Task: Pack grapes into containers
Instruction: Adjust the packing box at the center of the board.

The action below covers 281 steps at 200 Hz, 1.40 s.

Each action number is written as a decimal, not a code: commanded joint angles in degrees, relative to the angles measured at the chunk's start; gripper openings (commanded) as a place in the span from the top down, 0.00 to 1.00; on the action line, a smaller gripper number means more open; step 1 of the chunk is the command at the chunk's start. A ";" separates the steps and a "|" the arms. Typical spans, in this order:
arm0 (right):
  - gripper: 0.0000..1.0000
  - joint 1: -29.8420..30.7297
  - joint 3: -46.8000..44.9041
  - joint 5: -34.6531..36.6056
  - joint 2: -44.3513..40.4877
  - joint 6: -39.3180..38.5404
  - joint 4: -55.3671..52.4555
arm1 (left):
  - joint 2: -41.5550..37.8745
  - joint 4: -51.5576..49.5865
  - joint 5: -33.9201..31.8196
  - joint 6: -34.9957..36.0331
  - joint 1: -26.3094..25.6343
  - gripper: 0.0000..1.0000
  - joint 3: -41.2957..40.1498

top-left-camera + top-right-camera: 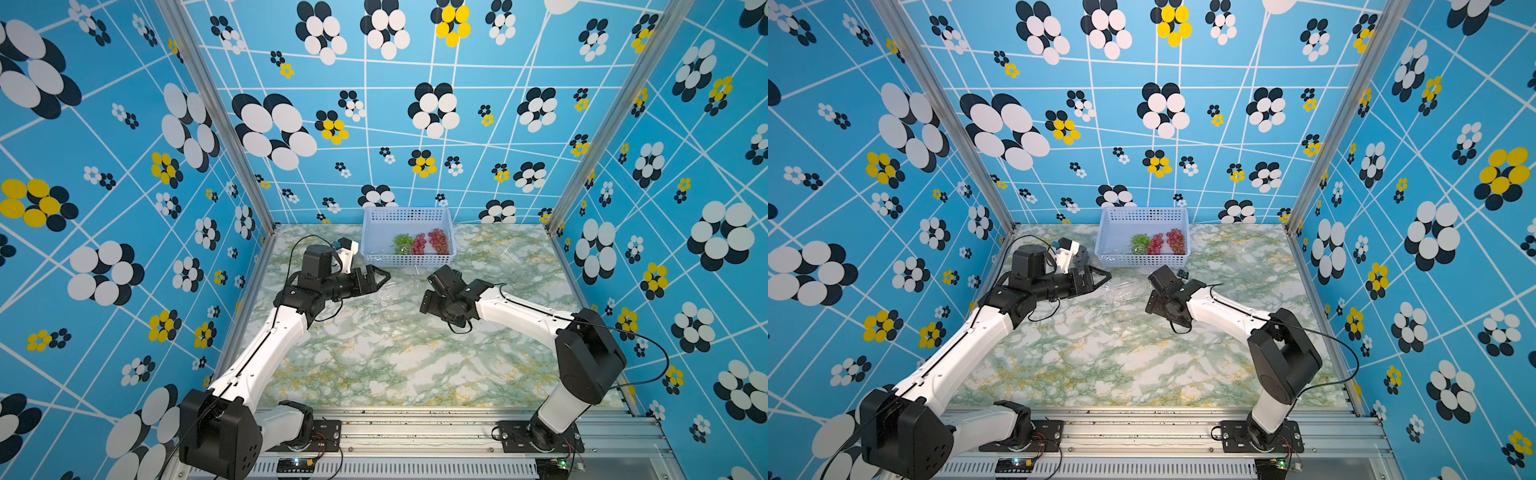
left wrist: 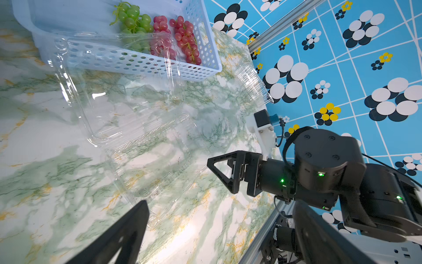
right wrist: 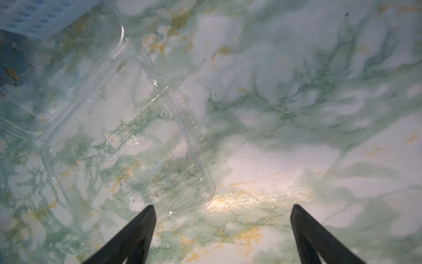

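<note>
1. Between our two grippers, on the marbled table [image 1: 374, 365], lies the open clamshell container [image 1: 397, 291]. It is clear and empty, with its lid half toward the blue basket [image 1: 409, 261].
2. Our left gripper [image 1: 384, 281] stands wide with nothing in it, just beside the container's edge on that side.
3. Our right gripper [image 3: 222, 209] is spread wide too and holds nothing. One finger sits at the corner of the container; we cannot tell whether it touches.
4. The grapes are not yet packed. The green bunch [image 1: 403, 243], the middle red bunch [image 1: 419, 244] and the outer red bunch [image 1: 439, 241] lie side by side in the basket, beyond the container toward the back wall. We find no dark bunch.
5. The coming move turns on this: the green bunch is on our left arm's side and the outer red bunch on our right arm's. The outer red bunch's long axis runs front to back in the basket. We judge each arm nearest to the bunch on its own side.
6. A second clear container [image 1: 513, 255] lies well apart, toward the right wall.
7. We can read no brand, label or writing.
</note>
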 commanded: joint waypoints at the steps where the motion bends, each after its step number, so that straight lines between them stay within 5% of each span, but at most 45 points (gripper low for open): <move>1: 0.06 0.87 -0.30 -3.72 1.52 6.51 6.25 | -0.61 0.79 0.78 0.06 0.37 0.00 -1.05; 56: 0.12 1.74 1.13 -5.51 6.24 9.07 9.80 | -1.02 1.10 1.38 -0.31 0.36 0.00 -1.04; 136: 0.64 2.40 3.46 0.48 9.23 5.10 5.21 | -1.31 0.92 1.40 -0.36 0.28 0.01 -0.98; 196: 0.87 1.57 11.59 3.45 13.07 -11.12 -3.62 | -1.23 0.57 1.30 -0.03 0.42 0.00 -0.83; 240: 0.87 1.17 22.73 -0.05 20.09 -23.96 -8.88 | -0.22 -0.22 0.40 0.73 0.72 0.00 -0.70; 268: 0.84 0.66 25.77 0.26 21.07 -21.89 -11.03 | 1.42 -0.44 0.51 0.87 2.00 0.00 -0.54; 281: 0.75 0.63 25.17 -2.45 20.84 -21.18 -9.07 | 2.06 -0.46 0.23 1.09 2.72 0.01 -0.50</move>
